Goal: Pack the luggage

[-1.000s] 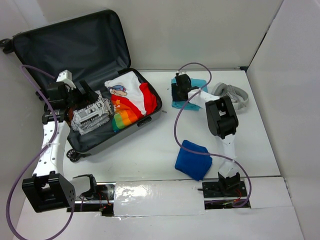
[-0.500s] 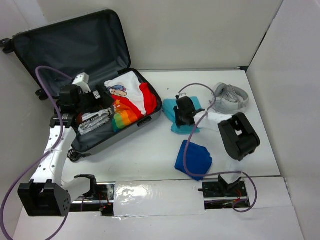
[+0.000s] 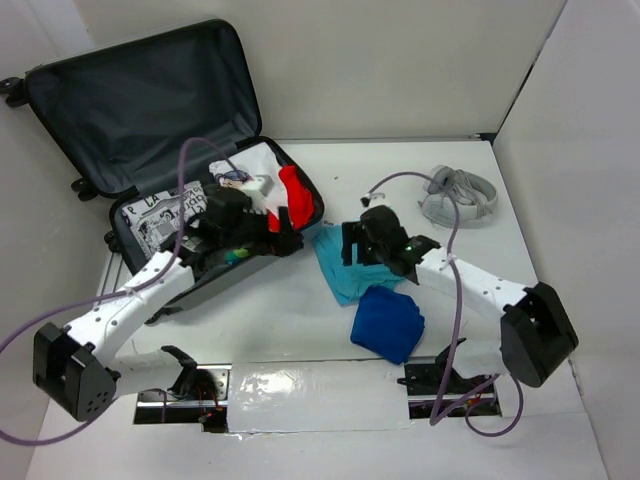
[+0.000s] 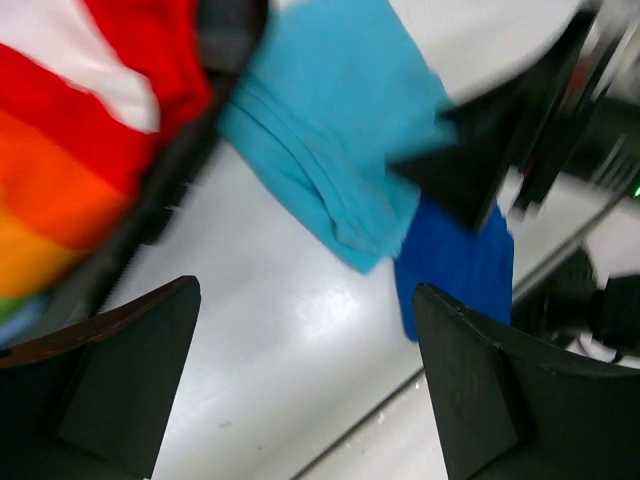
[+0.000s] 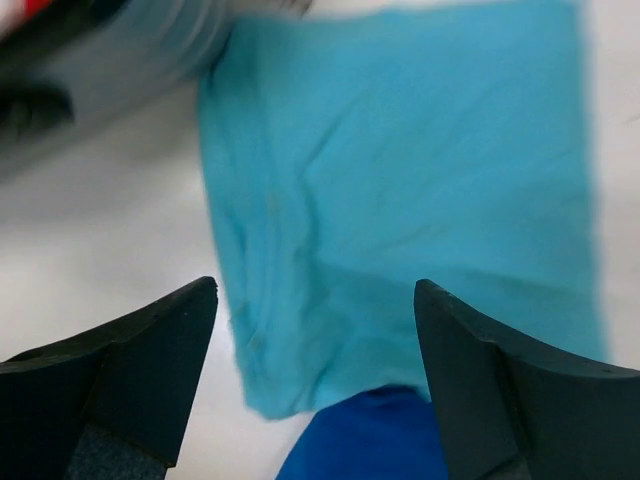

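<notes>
Teal cloth (image 3: 335, 272) now sits nearer the luggage (image 3: 150, 110). Left gripper (image 4: 305, 300) and right gripper (image 5: 315, 290) are both spread, empty. 3 things still outside, counting blue cloth (image 3: 388, 320) and grey headset (image 3: 460, 195).

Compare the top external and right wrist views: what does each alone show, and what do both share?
Only the top view shows the raised lid of the luggage, the left gripper, and a grey-white looped item. Only the wrist view shows the right gripper's spread jaws up close. Both show the light blue cloth touching the dark blue cloth.
</notes>
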Tool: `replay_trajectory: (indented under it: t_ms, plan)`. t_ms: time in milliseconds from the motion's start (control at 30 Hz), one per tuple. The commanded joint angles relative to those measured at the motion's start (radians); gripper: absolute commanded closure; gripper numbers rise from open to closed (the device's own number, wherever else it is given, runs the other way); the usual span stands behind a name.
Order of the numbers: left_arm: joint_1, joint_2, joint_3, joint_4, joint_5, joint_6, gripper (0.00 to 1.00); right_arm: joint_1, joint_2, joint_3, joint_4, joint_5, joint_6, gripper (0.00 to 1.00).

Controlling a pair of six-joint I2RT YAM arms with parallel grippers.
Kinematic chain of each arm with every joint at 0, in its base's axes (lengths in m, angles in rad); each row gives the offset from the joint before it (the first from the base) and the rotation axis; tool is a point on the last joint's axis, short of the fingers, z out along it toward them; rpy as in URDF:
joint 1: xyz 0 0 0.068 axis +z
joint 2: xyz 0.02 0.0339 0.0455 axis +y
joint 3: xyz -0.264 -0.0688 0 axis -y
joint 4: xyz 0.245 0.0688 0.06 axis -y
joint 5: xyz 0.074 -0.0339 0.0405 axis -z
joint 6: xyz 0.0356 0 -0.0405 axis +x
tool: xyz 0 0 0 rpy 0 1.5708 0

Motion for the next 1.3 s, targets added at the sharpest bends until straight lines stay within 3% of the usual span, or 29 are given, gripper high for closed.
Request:
replay_trajectory:
  t_ms: [0, 67, 133, 367, 633, 767, 933, 1100, 1267]
  plan:
    - [-0.131, 0.06, 0.027, -0.017, -0.127, -0.057, 0.0, -0.115, -0.038, 0.05, -0.023, 0.059, -0.068, 0.14]
    - [-0.229, 0.135, 0.047, -0.028, -0.194, -0.103, 0.0, -0.211, -0.004, 0.05, 0.024, -0.013, -0.136, 0.15]
    - [-0.283, 0.198, 0.063, -0.039, -0.279, -0.241, 0.0, -0.261, 0.031, 0.05, 0.064, -0.022, -0.153, 0.15]
    - [-0.376, 0.492, 0.217, -0.086, -0.451, -0.566, 0.0, -0.448, 0.195, 0.086, 0.224, -0.309, -0.202, 0.16]
    - [-0.355, 0.605, 0.195, -0.01, -0.437, -0.628, 0.0, -0.466, 0.388, 0.165, 0.274, -0.321, -0.312, 0.16]
    - [-0.355, 0.652, 0.195, 0.015, -0.437, -0.64, 0.06, -0.477, 0.46, 0.213, 0.261, -0.403, -0.323, 0.19]
    - [-0.355, 0.703, 0.225, 0.015, -0.437, -0.62, 0.2, -0.477, 0.476, 0.178, 0.21, -0.493, -0.323, 0.2]
    - [-0.346, 0.735, 0.238, 0.015, -0.428, -0.611, 0.24, -0.477, 0.401, 0.109, 0.231, -0.585, -0.314, 0.27]
    - [-0.346, 0.753, 0.238, 0.027, -0.41, -0.602, 0.29, -0.477, 0.401, 0.096, 0.262, -0.585, -0.302, 0.6]
